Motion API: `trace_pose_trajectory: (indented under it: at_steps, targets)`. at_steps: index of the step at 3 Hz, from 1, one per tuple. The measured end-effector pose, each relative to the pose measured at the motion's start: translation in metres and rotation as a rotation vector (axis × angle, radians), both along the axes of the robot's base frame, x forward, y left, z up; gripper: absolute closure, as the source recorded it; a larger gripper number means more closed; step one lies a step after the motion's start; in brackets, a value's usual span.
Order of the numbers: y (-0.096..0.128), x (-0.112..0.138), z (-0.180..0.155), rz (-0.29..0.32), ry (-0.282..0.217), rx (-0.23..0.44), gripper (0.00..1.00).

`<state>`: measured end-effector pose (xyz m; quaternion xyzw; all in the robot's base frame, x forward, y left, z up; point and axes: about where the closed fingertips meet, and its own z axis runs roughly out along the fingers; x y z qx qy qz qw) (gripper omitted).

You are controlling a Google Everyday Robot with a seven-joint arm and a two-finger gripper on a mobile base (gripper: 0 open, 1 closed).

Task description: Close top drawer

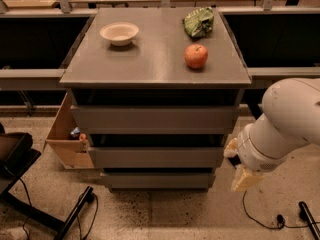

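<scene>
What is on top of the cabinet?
A bowl, an apple, a green bag. The top drawer below shows no contents, only shadow. The gripper hangs low beside the cabinet.

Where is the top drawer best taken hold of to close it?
No handle shows, so press the flat front panel of the top drawer near its middle, coming from the front. The gripper hangs low, right of the cabinet.
</scene>
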<state>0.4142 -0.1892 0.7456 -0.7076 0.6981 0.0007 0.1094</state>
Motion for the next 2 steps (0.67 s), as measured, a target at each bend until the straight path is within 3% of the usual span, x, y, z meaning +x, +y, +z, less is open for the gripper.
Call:
trace_pose_trajectory:
  at_steps: [1,2]
  targets:
    - [0.0,0.0,0.0,0.0,0.0,0.0,0.0]
    - [0.0,0.0,0.0,0.0,0.0,0.0,0.0]
